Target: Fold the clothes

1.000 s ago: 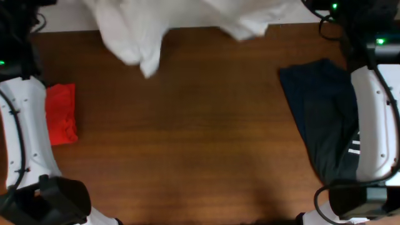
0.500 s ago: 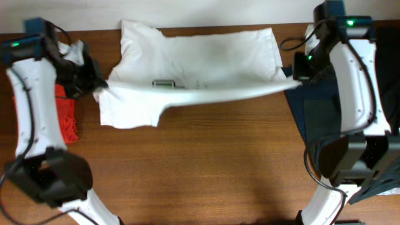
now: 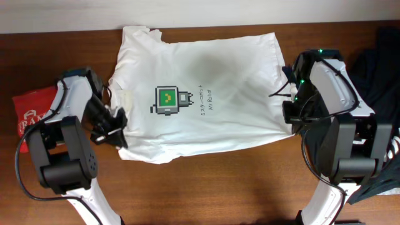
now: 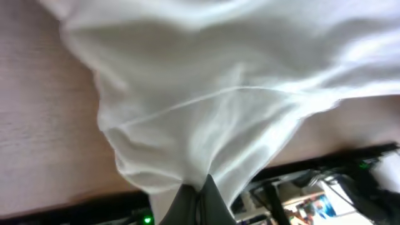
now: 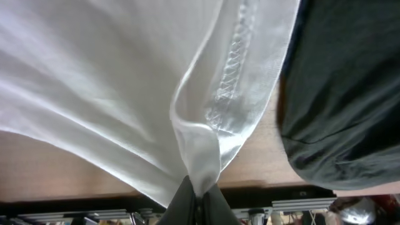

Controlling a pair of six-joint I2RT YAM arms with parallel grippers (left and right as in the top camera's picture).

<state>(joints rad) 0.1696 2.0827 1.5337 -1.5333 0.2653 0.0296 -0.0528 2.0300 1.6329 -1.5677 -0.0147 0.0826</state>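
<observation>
Where left hand (image 4: 199, 195) and right hand (image 5: 199, 197) pinch, T-shirt (image 3: 212, 131) stretches between.

Even, bright overhead light; both wrist views soft and slightly blurred.

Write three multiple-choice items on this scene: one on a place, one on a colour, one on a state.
1. Where does the red shirt lie?
A. on the white T-shirt
B. at the table edge, beside the left arm
C. in the right gripper

2. What colour is the screen in the T-shirt's graphic?
A. blue
B. green
C. orange

3. What state are the grippers in?
A. both open
B. only the left gripper shut
C. both shut on the T-shirt

Key: B, the overhead view shows it by that arm; B, a green screen in a black frame; C, each wrist view shows white cloth pinched between the fingers.
</observation>
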